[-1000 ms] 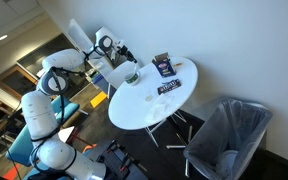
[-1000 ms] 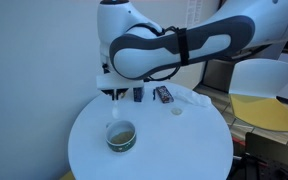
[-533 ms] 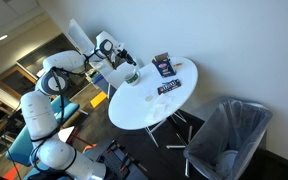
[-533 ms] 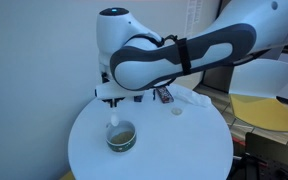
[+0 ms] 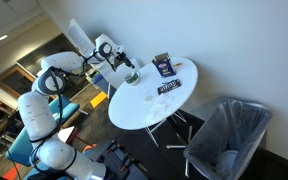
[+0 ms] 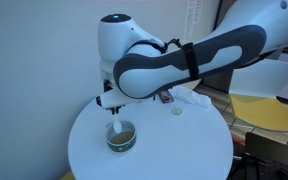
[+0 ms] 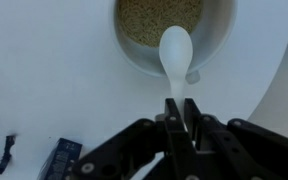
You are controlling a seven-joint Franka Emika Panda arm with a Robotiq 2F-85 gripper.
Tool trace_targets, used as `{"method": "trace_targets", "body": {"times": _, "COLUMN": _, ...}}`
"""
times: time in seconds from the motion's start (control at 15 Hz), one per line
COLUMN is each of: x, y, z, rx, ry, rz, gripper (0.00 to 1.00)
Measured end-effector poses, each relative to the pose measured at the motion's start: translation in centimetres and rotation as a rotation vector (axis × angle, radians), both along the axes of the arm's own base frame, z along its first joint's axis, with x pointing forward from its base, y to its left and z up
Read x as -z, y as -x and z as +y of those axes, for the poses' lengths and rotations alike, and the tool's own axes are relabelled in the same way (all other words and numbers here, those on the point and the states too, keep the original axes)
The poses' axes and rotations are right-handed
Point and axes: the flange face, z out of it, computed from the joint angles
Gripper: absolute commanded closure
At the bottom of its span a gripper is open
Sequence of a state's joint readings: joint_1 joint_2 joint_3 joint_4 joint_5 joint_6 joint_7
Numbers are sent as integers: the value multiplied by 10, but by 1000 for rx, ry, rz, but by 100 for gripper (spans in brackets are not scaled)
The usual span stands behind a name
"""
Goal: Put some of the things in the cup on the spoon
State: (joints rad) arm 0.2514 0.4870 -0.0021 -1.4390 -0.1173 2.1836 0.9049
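Observation:
The small greenish cup (image 6: pixel 121 136) stands on the white round table (image 6: pixel 174 150), near its edge; it also shows in an exterior view (image 5: pixel 131 74). In the wrist view the cup (image 7: pixel 216 42) holds fine tan-green grains. My gripper (image 7: pixel 180 115) is shut on the handle of a white spoon (image 7: pixel 176 50). The spoon's bowl hangs over the cup's near rim, at the edge of the grains. In an exterior view the gripper (image 6: pixel 112 103) is just above the cup, with the spoon (image 6: pixel 114 123) pointing down into it.
A dark upright packet with a label (image 5: pixel 163 65) and a flat dark packet (image 5: pixel 169 87) sit farther along the table. A small white lid (image 6: pixel 177 110) lies past the cup. A grey wastebasket (image 5: pixel 229 130) stands beside the table. The table edge (image 7: pixel 274 90) runs close to the cup.
My gripper has come down and closer to the cup with the spoon, so the spoon's bowl now reaches the cup's rim. The cup and packets have not moved.

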Motion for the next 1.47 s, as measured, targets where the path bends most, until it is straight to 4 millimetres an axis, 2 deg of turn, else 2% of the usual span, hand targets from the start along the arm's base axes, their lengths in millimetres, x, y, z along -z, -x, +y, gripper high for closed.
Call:
{"method": "trace_targets", "body": {"times": 0.67, "x": 35, "y": 14, "z": 18, "rx": -155, "ry": 13, "rz": -104, "gripper": 97}}
{"method": "trace_targets", "body": {"times": 1.47, "x": 49, "y": 37, "z": 28, "rx": -261, "ry": 30, "rz": -118, "gripper": 97}}
